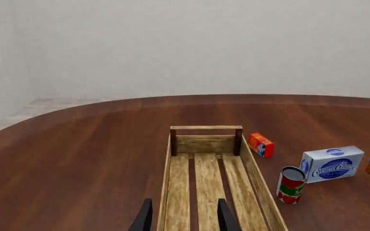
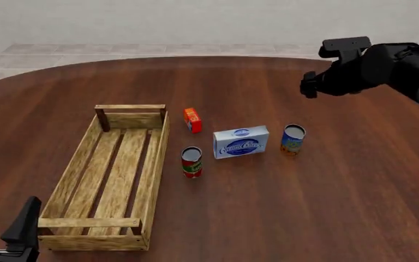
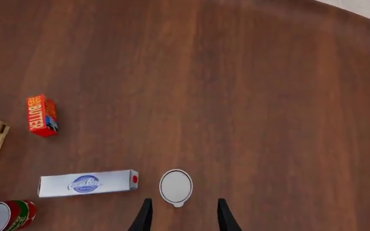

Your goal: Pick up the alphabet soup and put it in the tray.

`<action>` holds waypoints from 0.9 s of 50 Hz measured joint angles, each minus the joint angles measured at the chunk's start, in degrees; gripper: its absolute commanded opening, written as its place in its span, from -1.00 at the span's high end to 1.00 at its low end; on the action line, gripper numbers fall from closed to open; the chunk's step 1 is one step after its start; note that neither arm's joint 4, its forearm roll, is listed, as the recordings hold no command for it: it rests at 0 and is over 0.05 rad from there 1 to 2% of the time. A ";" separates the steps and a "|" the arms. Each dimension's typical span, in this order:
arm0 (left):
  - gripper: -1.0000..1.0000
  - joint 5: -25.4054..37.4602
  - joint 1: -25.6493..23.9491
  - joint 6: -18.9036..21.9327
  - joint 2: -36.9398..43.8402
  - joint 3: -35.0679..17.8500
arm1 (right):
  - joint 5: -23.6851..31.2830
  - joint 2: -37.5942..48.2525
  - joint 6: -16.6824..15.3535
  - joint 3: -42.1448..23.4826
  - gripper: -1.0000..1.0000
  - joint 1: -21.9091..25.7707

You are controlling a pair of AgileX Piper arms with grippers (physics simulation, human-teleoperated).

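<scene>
The alphabet soup [image 3: 175,186] is seen top-down just ahead of the spread jaws of the right gripper [image 3: 181,215], in plain view frontally; the left gripper [image 1: 183,215], jaws spread, is shown over the tray [image 1: 209,185].

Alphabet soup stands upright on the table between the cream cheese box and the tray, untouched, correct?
Not quite. The soup stands upright and untouched, but on the far side of the cream cheese box from the tray; the front view shows the red can between those two.

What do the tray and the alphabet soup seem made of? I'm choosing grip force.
The tray: light unfinished-looking wood, with visible grain and slats. The alphabet soup: probably a metal can, given its silvery-white top, wrapped in a blue and orange-yellow label, likely paper.
</scene>
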 measured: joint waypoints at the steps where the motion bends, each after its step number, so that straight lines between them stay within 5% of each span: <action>1: -1.00 0.00 0.00 0.00 0.00 0.00 | -0.09 0.30 0.06 -0.02 -1.00 0.01; 45: -1.00 0.00 0.00 0.00 0.00 0.00 | -6.79 9.60 3.18 2.47 -1.00 0.45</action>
